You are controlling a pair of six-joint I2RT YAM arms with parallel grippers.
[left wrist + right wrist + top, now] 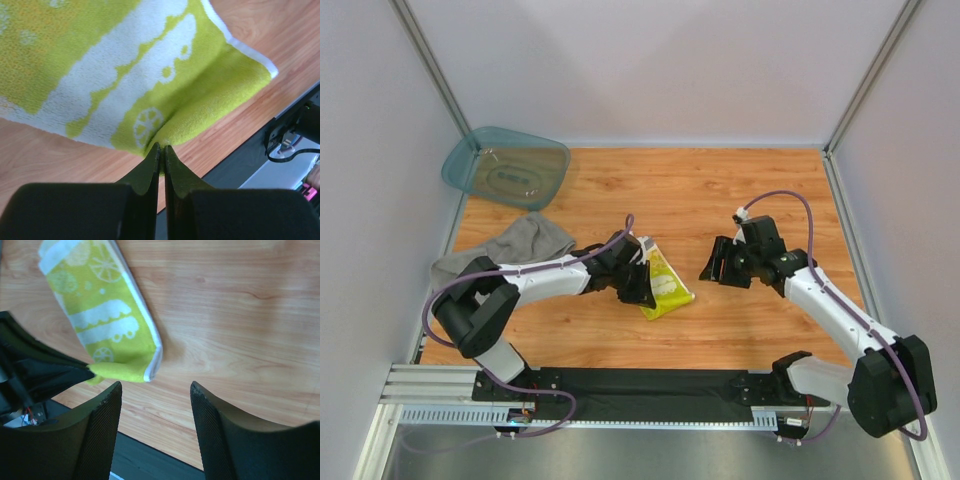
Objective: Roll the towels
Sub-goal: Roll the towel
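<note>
The small yellow-and-white patterned cloth [665, 283] lies folded on the wooden table near the middle. My left gripper [642, 284] is shut on its near edge; the left wrist view shows the cloth [150, 75] pinched between the closed fingertips [161, 150]. The right wrist view shows the cloth [102, 315] held at its lower corner by the left gripper's dark finger. My right gripper [715, 268] is open and empty, hovering to the right of the cloth [156, 390]. The large grey towel [510, 245] lies crumpled at the left, partly under the left arm.
A translucent teal plastic tub [507, 166] sits at the back left corner. White walls enclose the table on three sides. The black base rail [640, 385] runs along the near edge.
</note>
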